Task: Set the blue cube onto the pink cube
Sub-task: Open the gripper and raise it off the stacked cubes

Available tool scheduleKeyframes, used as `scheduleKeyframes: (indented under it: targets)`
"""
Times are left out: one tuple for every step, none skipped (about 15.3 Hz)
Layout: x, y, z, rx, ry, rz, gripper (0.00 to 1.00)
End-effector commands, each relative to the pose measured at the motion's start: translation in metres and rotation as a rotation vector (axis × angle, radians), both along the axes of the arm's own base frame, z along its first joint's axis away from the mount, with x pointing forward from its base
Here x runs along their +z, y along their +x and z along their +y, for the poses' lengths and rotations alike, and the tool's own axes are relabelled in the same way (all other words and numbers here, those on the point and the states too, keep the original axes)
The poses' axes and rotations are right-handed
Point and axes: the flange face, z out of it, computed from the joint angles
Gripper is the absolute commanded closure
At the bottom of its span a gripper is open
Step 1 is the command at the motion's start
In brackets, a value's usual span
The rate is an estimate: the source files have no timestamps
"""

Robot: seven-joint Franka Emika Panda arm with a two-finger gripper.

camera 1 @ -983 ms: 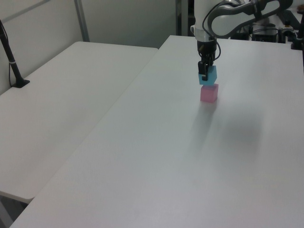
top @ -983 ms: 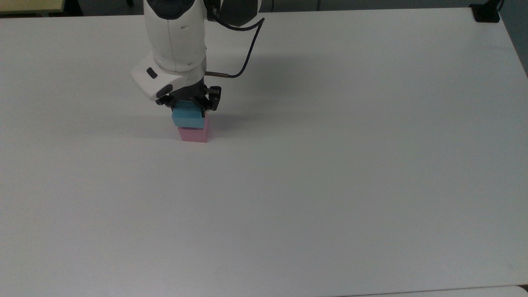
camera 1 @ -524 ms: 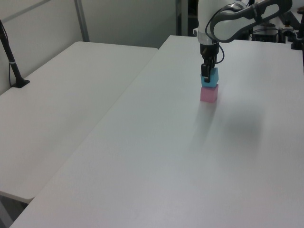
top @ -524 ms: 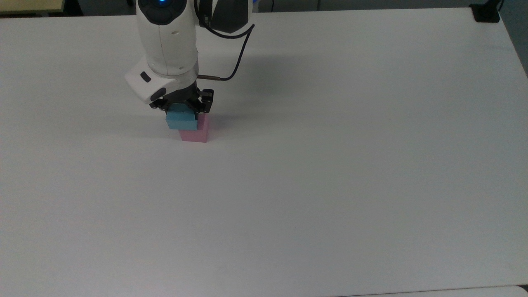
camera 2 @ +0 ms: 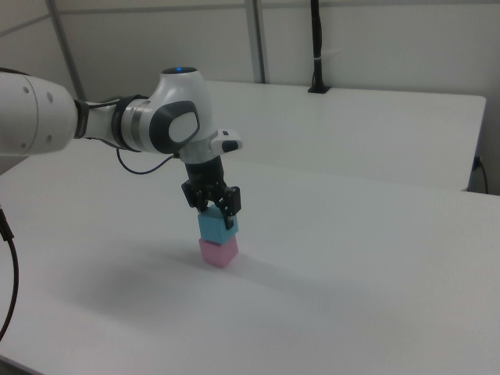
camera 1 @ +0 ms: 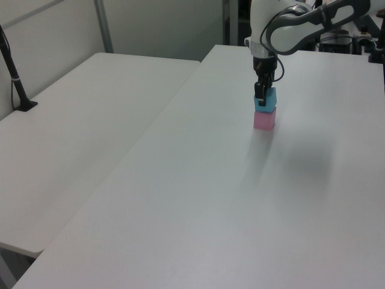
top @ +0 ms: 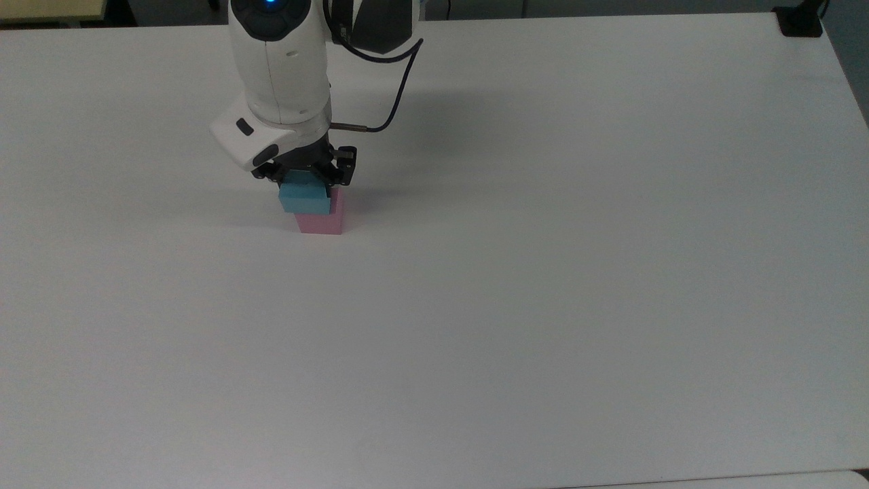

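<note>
On the white table [top: 543, 305], black 2-finger gripper [camera 2: 211, 205] pinching small matte light-blue cube [top: 305, 197] seated atop small matte pink cube [top: 320, 220], slightly offset toward the top view's left, but not liable to tip off upon release.

blue cube [top: 305, 198] on pink cube [top: 320, 222] — gripper [top: 303, 178] directly above

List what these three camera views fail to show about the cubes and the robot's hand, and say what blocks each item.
- Top view: the blue cube's upper face is covered by the hand.
- Top view: most of the pink cube's top is hidden under the blue cube.
- Left view: the contact between the cubes is too small to judge.
- Right view: the arm's base is cut off by the right view's left edge.
</note>
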Motion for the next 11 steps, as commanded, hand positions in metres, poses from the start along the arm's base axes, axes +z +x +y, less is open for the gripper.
scheduleKeyframes:
  targets:
    - [0.000,-0.010,0.004,0.013,0.018,-0.006,0.44]
    - [-0.003,-0.011,0.004,0.004,0.018,0.000,0.00]
    - [-0.001,-0.012,0.004,0.002,0.018,0.004,0.00]
    - [0.000,-0.014,0.003,0.001,0.019,0.013,0.00]
    - [0.004,-0.016,0.003,-0.001,0.021,0.022,0.00]
    - [0.010,-0.019,0.003,-0.003,0.023,0.033,0.00]
    - [0.020,-0.022,0.002,-0.014,0.025,0.040,0.00]
    - [0.033,-0.026,0.002,-0.028,0.028,0.042,0.00]
    - [0.052,-0.030,0.003,-0.041,0.031,0.029,0.00]
    - [0.073,-0.033,0.002,-0.047,0.033,0.023,0.00]
    - [0.095,-0.039,0.000,-0.051,0.037,0.020,0.00]
